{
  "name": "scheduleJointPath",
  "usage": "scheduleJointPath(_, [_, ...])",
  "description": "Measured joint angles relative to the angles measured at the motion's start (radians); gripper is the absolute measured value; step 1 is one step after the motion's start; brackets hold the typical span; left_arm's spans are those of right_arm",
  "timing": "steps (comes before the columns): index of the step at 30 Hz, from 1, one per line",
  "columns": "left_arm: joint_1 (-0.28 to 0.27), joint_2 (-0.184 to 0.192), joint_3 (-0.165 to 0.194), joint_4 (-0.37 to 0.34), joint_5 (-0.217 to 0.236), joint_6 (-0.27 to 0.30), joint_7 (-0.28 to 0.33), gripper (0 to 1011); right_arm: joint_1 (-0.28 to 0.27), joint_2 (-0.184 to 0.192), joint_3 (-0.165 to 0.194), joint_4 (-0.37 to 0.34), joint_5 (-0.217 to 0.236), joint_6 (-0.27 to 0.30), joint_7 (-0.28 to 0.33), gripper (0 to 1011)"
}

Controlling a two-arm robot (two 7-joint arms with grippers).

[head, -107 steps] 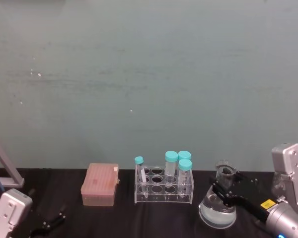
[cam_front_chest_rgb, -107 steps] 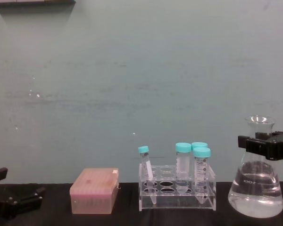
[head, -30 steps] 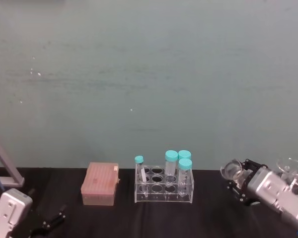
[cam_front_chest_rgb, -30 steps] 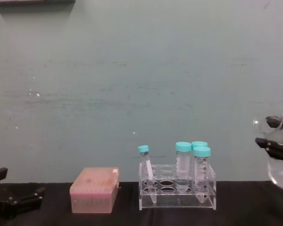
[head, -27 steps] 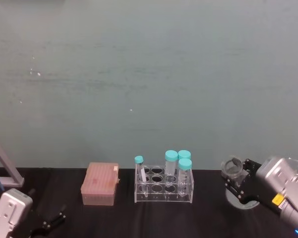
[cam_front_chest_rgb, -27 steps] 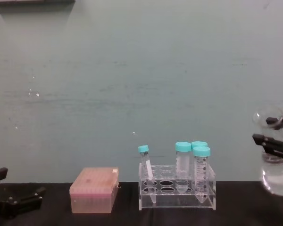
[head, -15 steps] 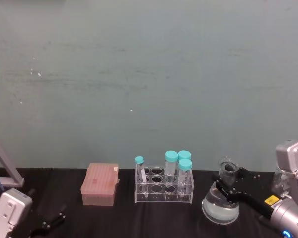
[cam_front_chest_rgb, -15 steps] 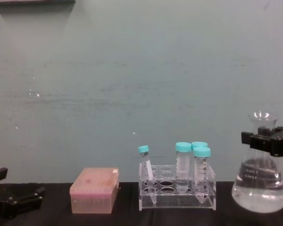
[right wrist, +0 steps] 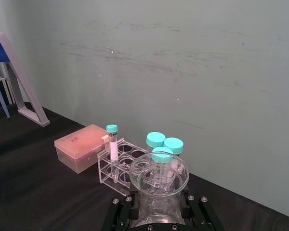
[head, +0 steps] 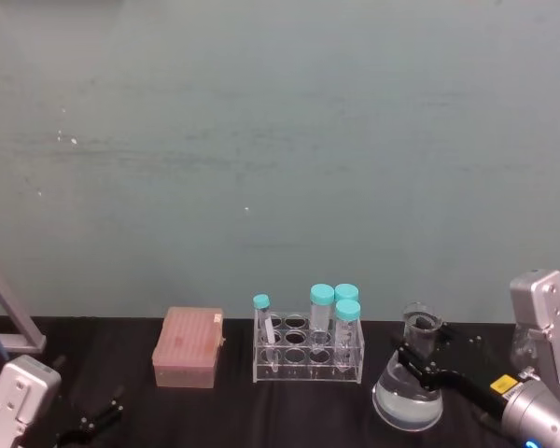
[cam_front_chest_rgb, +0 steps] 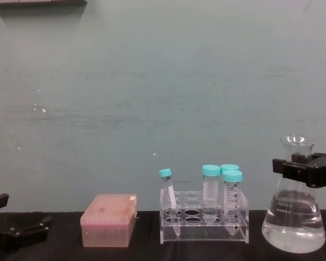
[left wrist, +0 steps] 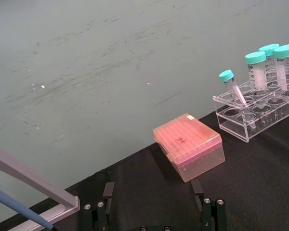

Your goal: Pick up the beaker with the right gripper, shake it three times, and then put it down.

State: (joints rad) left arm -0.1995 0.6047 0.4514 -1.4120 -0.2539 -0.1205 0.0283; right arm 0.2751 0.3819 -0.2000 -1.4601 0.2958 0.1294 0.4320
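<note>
Glass beaker (cam_front_chest_rgb: 293,223) | lower, upright again | right gripper (cam_front_chest_rgb: 302,169) still clamping neck

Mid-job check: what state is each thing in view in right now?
Clear glass conical beaker: upright, part-filled with clear liquid, neck gripped.
Black right gripper: shut on the beaker's neck.
Black left gripper: open, parked low at the left.
Clear plastic tube rack: upright, some wells empty.
Four teal-capped plastic tubes: capped, standing in the rack; smallest leans.
Pink lidded box: closed.
</note>
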Motion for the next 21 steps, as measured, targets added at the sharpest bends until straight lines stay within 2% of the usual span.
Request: scheduleJointPath(21, [0.0, 0.0, 0.0, 0.0, 0.0, 0.0, 0.0, 1000, 0.002, 0.0, 0.003, 0.0, -0.004, -0.001, -0.001, 458])
